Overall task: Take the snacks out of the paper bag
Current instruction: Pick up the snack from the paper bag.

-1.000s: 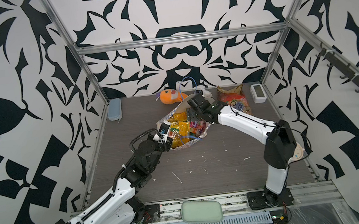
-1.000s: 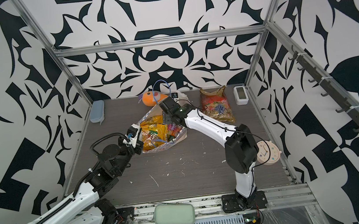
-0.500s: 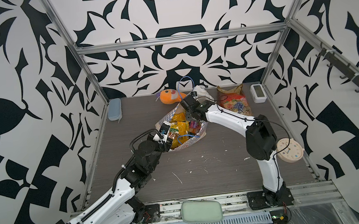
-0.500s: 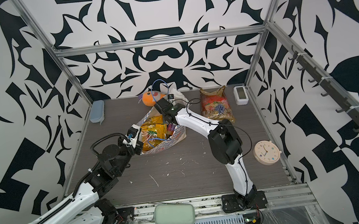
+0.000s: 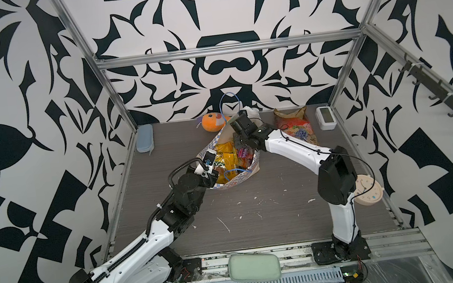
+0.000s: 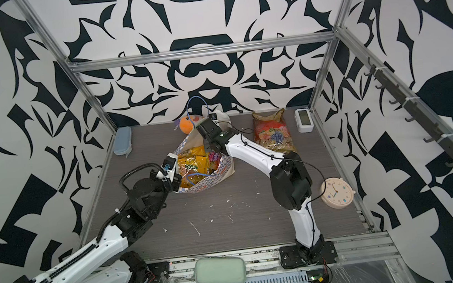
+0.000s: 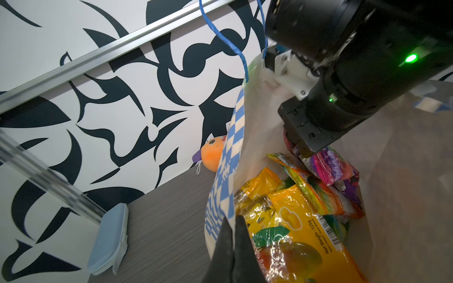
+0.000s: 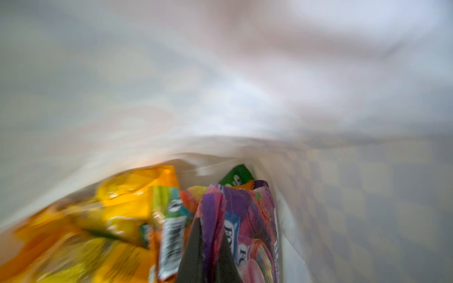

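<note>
- Left jaws: closed on the checkered rim of the paper bag (image 7: 228, 171), with the paper pinched between both fingers.
- Paper bag: sits on the bench (image 5: 257, 217) between the two sets of jaws, mouth open.
- Yellow-orange packets (image 7: 294, 210): inside the bag, just beside the left jaws.
- Right jaws: inside the bag mouth, closed on the purple packet (image 8: 245, 220), gripping its upper edge; the packet touches the packets below it.
- Green packet (image 8: 236, 175): deeper in the bag, beyond the right jaws.
- Gold-red fruit-print bag (image 5: 295, 128): flat on the bench outside the paper bag, right of the right jaws and apart from them.
</note>
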Available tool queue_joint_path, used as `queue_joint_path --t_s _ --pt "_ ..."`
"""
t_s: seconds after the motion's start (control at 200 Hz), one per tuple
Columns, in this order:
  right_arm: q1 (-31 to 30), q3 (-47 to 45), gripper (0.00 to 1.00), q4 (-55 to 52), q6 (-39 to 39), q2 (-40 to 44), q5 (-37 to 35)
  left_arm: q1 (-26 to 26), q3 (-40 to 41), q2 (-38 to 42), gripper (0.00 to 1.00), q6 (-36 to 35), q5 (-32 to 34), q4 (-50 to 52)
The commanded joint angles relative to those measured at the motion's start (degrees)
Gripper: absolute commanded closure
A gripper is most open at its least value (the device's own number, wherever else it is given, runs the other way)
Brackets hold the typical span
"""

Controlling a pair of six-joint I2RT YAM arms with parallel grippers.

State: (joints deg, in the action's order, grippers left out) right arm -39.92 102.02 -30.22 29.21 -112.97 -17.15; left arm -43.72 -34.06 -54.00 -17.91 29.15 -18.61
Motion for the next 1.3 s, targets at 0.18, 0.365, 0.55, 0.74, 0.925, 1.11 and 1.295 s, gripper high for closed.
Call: queue_joint_path --t_s 0.18,0.365,0.55,0.74,0.925,1.11,1.295 --pt "-0.67 0.27 1.0 9.6 -5.5 7.25 8.68 1.8 -11.1 -5.67 1.0 1.24 6.19 -0.77" --pt "-0.68 1.38 1.0 10.91 -8.2 9.19 11.26 6.57 -14.67 -7.22 1.0 6.4 3.97 3.08" --pt "-0.69 4.57 1.0 10.87 -10.49 10.01 15.3 9.83 -17.03 -8.85 1.0 8.35 2.51 5.33" --pt "-0.12 6.05 1.0 12.41 -13.79 11.59 21.97 11.39 -19.2 -9.71 1.0 8.77 2.89 7.1" --pt "1.93 4.61 1.0 15.82 -15.03 13.46 28.75 13.69 -21.84 -10.51 1.0 9.98 2.22 9.8" --pt "4.46 5.86 1.0 17.76 -14.33 13.74 33.52 16.2 -25.02 -11.98 1.0 11.1 1.65 13.8" --pt "5.79 10.14 1.0 18.24 -13.67 13.43 36.3 18.59 -25.71 -12.39 1.0 12.01 2.12 14.83"
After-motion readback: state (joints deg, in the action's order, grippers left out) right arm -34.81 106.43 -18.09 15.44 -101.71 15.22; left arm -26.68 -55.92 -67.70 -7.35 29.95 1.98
